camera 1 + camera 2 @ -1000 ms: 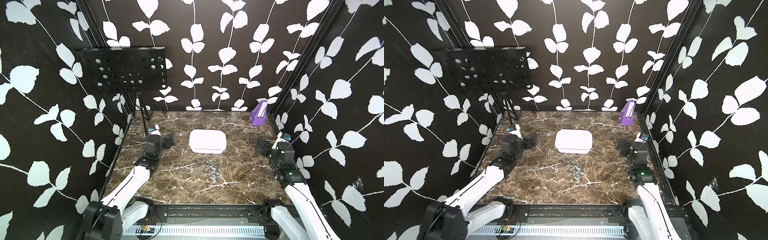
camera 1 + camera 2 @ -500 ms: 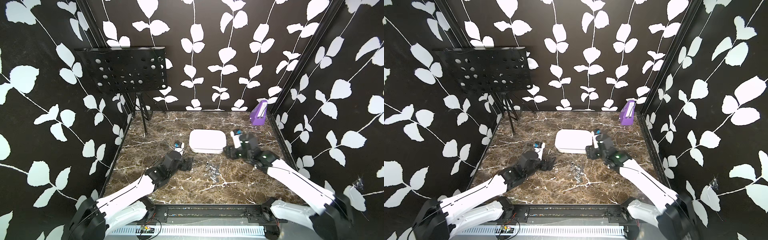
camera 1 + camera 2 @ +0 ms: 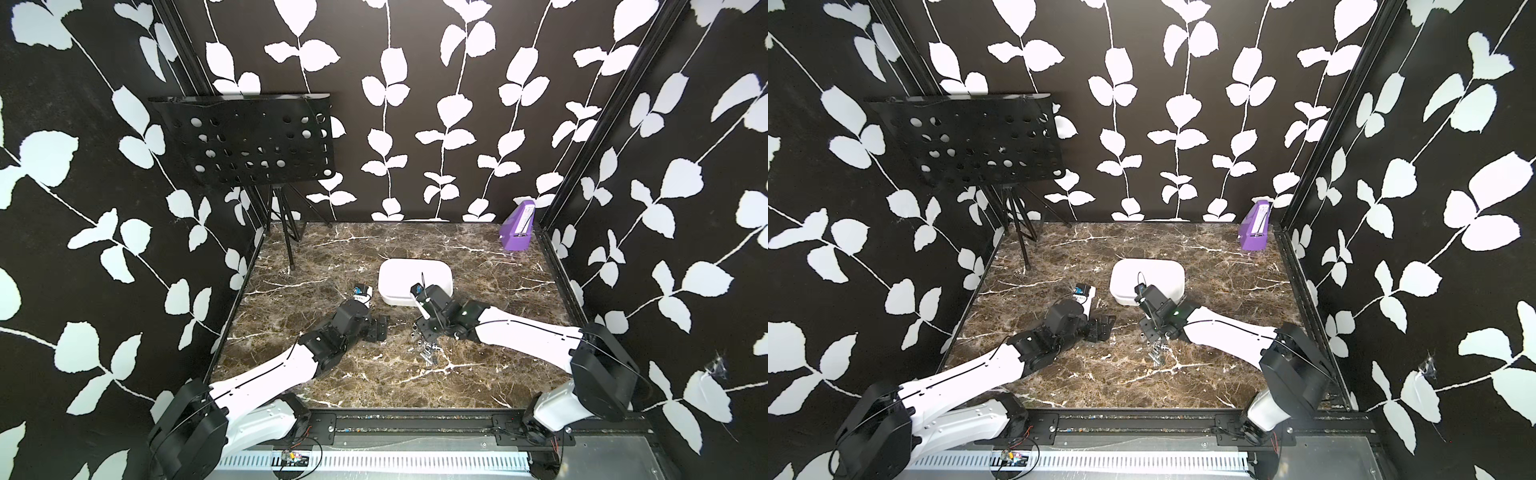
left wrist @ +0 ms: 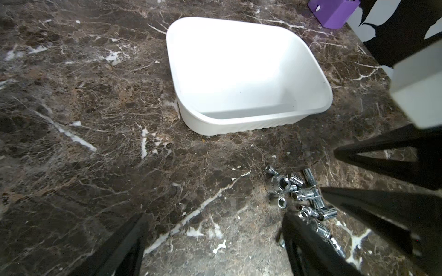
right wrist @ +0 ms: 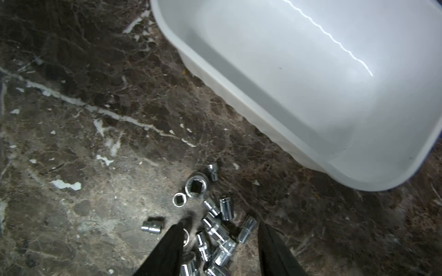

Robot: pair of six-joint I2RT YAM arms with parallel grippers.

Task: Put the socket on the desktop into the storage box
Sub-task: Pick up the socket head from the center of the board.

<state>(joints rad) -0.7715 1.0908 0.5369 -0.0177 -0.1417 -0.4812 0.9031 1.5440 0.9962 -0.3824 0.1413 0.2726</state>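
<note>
Item: sockets (image 5: 216,230), a loose pile on the desktop (image 5: 95,143) just beside the storage box (image 5: 311,83), none inside. My right claw (image 5: 222,223): spread, straddling the pile. Only the wrist views resolve single sockets; both top views show glints. My left claw (image 4: 215,216): spread, empty.

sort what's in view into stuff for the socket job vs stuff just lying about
For the job:
- sockets, piled on the desktop
- white storage box, nothing in it
- right gripper, jaws open astride the pile
- left gripper, open, beside the pile

Just lying about:
- purple box in the far corner
- black music stand
</note>
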